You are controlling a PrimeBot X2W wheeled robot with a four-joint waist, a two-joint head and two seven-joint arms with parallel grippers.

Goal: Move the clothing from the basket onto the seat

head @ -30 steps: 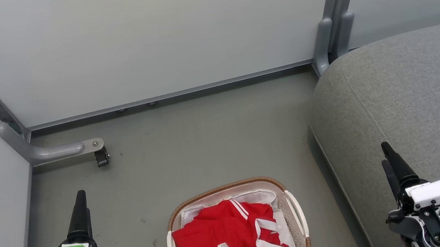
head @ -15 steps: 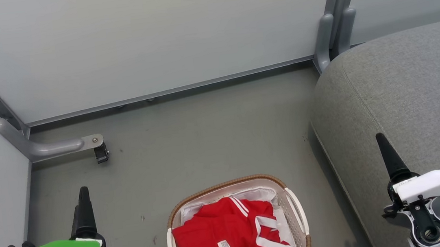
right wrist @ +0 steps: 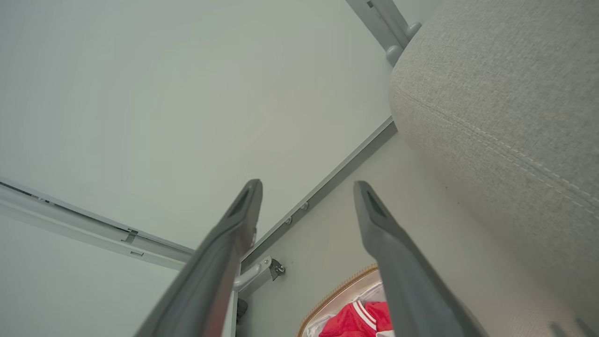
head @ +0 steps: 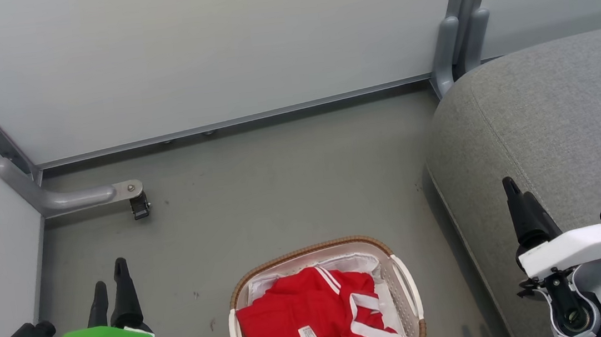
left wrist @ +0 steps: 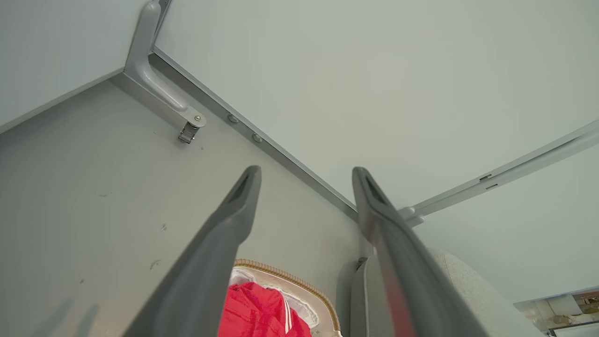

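Red clothing [head: 305, 318] with white stripes and a small white label lies heaped in the basket [head: 398, 270] on the floor at the bottom centre of the head view. The grey seat [head: 564, 124] fills the right side. My left gripper [head: 108, 277] hovers open at the lower left, well left of the basket. My right gripper [head: 518, 196] hangs over the seat's front edge, right of the basket. In the left wrist view the open left gripper [left wrist: 306, 173] frames the clothing [left wrist: 252, 311] and basket rim [left wrist: 299, 283]. The open right gripper [right wrist: 306, 187] frames the clothing [right wrist: 355, 320] beside the seat [right wrist: 505, 93].
Pale partition walls [head: 210, 49] close the floor in at the back and left. A grey bracket foot with a small black caster [head: 139, 203] juts from the left corner. Another post foot [head: 448, 58] stands by the seat's back corner. A white sheet [head: 355, 266] lines the basket.
The head camera has shifted slightly. Both arms have turned at the wrist: the left gripper now shows two separate fingers, and the right gripper has moved a little up and left.
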